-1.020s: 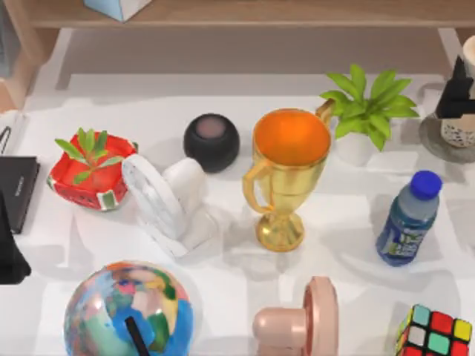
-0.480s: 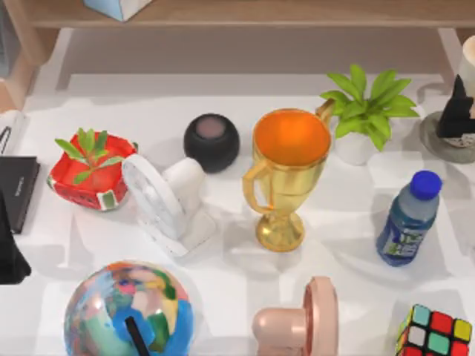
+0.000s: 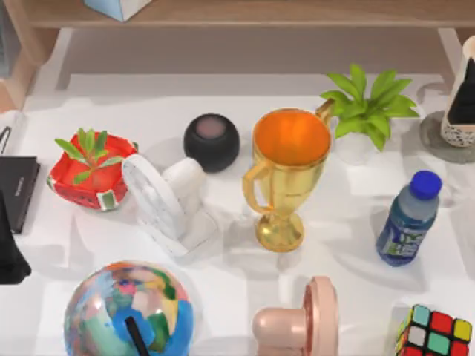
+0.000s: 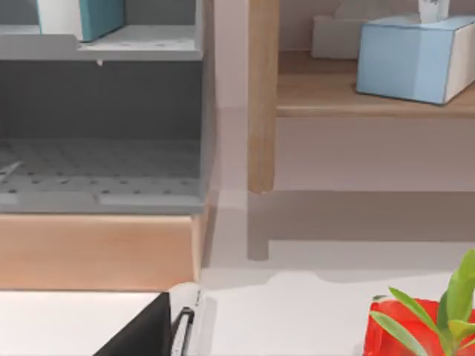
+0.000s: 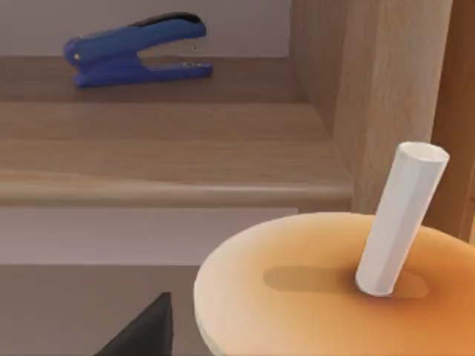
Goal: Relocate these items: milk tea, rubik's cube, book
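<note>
Hovering at the far right edge of the table (image 3: 133, 111), the right gripper (image 3: 466, 95) sits right over the milk tea (image 3: 454, 132), its dark body lying across the cup's side in the top view. Whether it has actually clamped the cup, I cannot tell. The right wrist view looks at a slant across the cream lid with the white straw (image 5: 401, 215) poking up, so it doesn't show the gripper lined up squarely on the cup.

The cup's dotted base overlaps a grey coaster (image 3: 434, 144). I can't say if it rests there or has come clear of it. Just beside, towards the table's middle, stands a potted plant (image 3: 367, 104), and nearer the front a blue-capped bottle (image 3: 407, 219). Beyond the cup the wrist view shows a wooden shelf (image 5: 148, 148) with a blue stapler (image 5: 133, 48) on it.

The rubik's cube (image 3: 434, 332) sits down in the front right corner, well apart from the gripper and untouched.

Over on the left, the left gripper (image 3: 9, 248) is parked at the table's edge next to a black slab (image 3: 16, 189); open or closed, I cannot tell. Its wrist view shows what looks like the book (image 4: 100, 15), teal-covered, standing up on a grey shelf (image 4: 133, 44).

My read: this is early going. The milk tea is the item in hand, and the rubik's cube and book are both left to do.
</note>
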